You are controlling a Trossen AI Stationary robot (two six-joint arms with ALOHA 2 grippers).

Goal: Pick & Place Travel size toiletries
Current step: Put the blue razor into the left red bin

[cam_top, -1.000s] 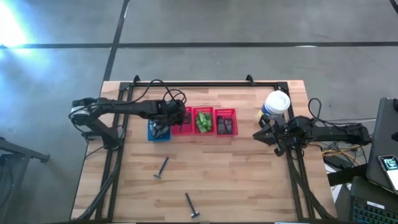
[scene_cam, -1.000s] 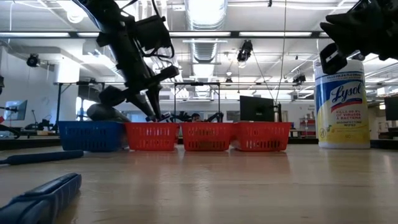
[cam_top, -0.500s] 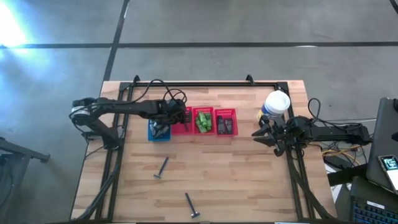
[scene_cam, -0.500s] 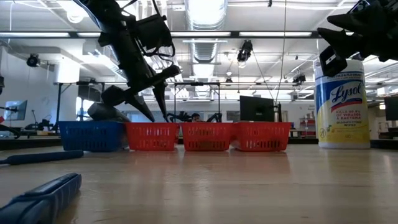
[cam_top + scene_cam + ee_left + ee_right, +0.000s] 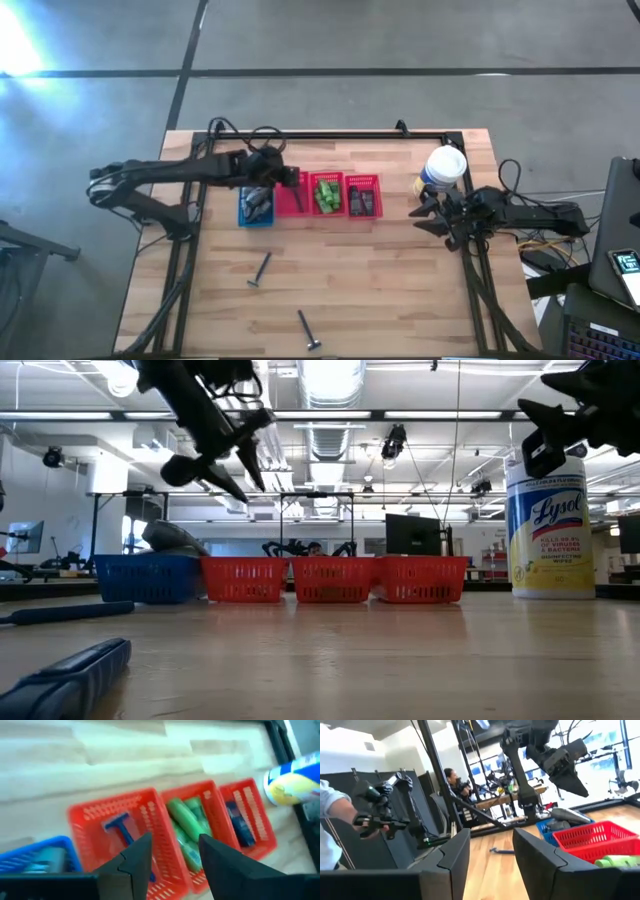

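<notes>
My left gripper [image 5: 290, 180] [image 5: 250, 492] hangs open and empty, high above the leftmost red basket [image 5: 292, 196]. Its wrist view shows a blue T-headed razor [image 5: 120, 827] lying in that basket. The adjoining baskets hold green bottles [image 5: 187, 827] and dark packets [image 5: 240, 822]. Grey bottles [image 5: 42, 860] lie in the blue basket [image 5: 256, 208]. Two more razors lie flat on the table, one mid-table [image 5: 260, 270] and one near the near edge [image 5: 308, 332]. My right gripper [image 5: 418, 213] [image 5: 492, 840] waits open above the table's right side, beside the white tub [image 5: 446, 168].
The baskets stand in a row across the table's far half [image 5: 330, 580]. The tall white tub with the yellow label [image 5: 545, 525] stands at the far right. A black frame rail [image 5: 330, 134] runs along the far edge. A person shows in the room behind [image 5: 335, 820].
My left gripper has risen from just above the leftmost red basket to well above the basket row, and the arm has drawn back a little toward the table's left. The right arm has barely shifted.
</notes>
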